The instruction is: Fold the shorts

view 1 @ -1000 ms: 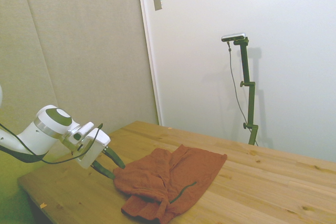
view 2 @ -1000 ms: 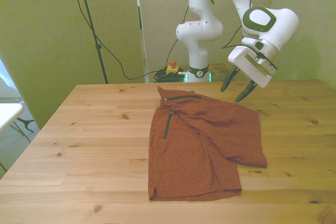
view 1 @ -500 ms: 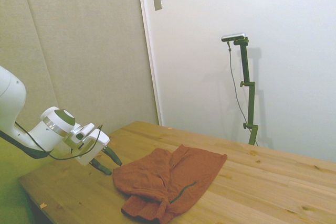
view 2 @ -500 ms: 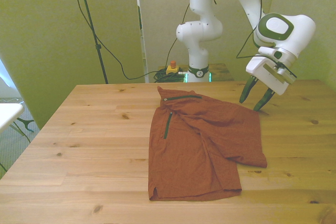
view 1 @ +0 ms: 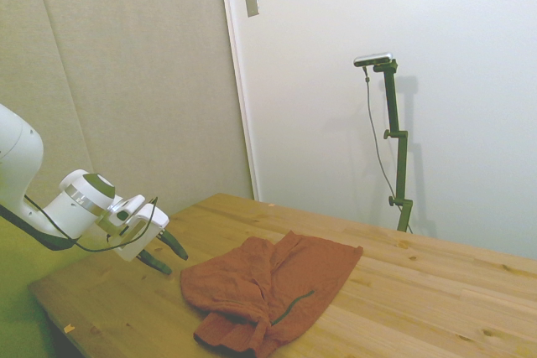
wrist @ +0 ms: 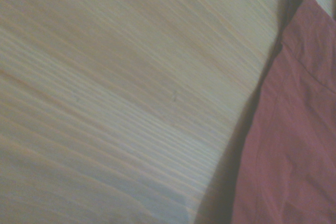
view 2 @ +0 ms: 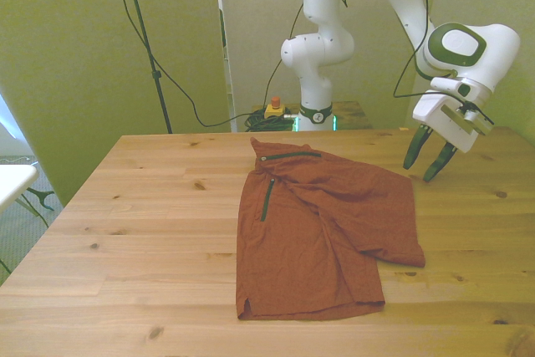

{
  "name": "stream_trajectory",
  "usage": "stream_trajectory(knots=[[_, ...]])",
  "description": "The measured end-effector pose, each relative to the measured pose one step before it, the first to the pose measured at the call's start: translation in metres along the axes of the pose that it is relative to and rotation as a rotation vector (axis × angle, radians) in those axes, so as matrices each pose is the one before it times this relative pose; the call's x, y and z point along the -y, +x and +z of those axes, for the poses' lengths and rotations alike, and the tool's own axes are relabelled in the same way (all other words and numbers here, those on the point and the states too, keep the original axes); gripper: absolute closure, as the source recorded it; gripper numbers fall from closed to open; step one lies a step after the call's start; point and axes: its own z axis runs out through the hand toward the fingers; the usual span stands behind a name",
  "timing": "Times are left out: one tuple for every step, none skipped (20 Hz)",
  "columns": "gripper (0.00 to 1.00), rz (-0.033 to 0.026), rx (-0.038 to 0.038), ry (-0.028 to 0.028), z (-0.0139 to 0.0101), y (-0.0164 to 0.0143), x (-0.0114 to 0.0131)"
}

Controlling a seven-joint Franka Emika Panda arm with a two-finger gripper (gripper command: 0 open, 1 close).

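Note:
The rust-brown shorts (view 2: 322, 227) lie wrinkled and partly folded over themselves on the wooden table (view 2: 134, 232), with a dark zipper line (view 2: 267, 198) showing. From the side, the shorts (view 1: 268, 287) bunch up near the table's near end. My gripper (view 2: 425, 165) hovers just above the table off the shorts' edge on the front view's right, open, with nothing between its dark fingers (view 2: 410, 154). In the side view the gripper (view 1: 166, 256) sits left of the cloth, apart from it. The wrist view shows bare wood and one edge of the shorts (wrist: 294, 140).
A small red and yellow button box (view 2: 273, 108) and cables lie on a wooden surface behind the table. The table's edge (view 2: 522, 135) on the front view's right is close to the gripper. A grey wall panel (view 1: 126, 81) stands behind the arm.
The gripper has moved toward the front view's right and slightly lower, off the shorts' corner and away from the cloth. The shorts have not moved.

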Motion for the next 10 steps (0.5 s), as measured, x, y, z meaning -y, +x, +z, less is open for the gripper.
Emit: stream_trajectory(knots=[[0.0,0.00559,0.00227,-0.00508,0.00284,0.0023,-0.00185],[0.0,0.00612,0.00238,-0.00547,0.00299,0.00249,-0.00198],[0.0,0.0063,0.00263,-0.00583,0.00334,0.00271,-0.00215],[0.0,0.00708,0.00282,-0.00594,0.00348,0.00302,-0.00237],[0.0,0.0061,0.00237,-0.0042,0.00295,0.00263,-0.00197],[0.0,0.00575,0.00228,-0.00401,0.00281,0.00239,-0.00189],[0.0,0.00572,0.00241,-0.00361,0.0027,0.00223,-0.00183],[0.0,0.00535,0.00223,-0.00371,0.00267,0.00217,-0.00185],[0.0,0.00602,0.00261,-0.0051,0.0031,0.0024,-0.00222],[0.0,0.00657,0.00252,-0.00221,0.00263,0.00254,-0.00186]])
